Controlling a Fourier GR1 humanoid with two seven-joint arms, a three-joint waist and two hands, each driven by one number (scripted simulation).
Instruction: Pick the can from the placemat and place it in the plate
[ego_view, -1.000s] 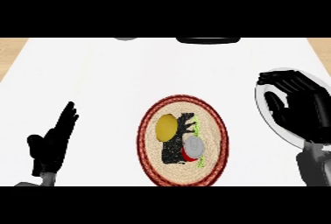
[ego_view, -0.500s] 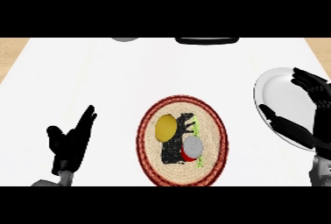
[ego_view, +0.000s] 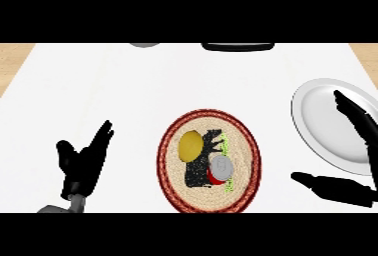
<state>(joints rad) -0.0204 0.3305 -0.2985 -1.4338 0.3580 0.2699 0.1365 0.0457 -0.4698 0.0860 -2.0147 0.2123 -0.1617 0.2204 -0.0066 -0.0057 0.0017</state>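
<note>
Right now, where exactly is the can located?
In the head view, the can stands on the round placemat at lower centre, just right of the yellow object, left of the plate.

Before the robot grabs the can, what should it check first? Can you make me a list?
1. Can is on the placemat where a hand can get it: ok, it stands near the middle, beside a yellow thing.
2. Right hand is open and ready to grab: ok, fingers spread, holding nothing.
3. Right hand is at the can: not ok, it is off to the right, partly over the plate.
4. Plate has room for the can: ok, nothing lies on the part that shows.
5. Left hand is out of the way: ok, open, left of the placemat.
</note>
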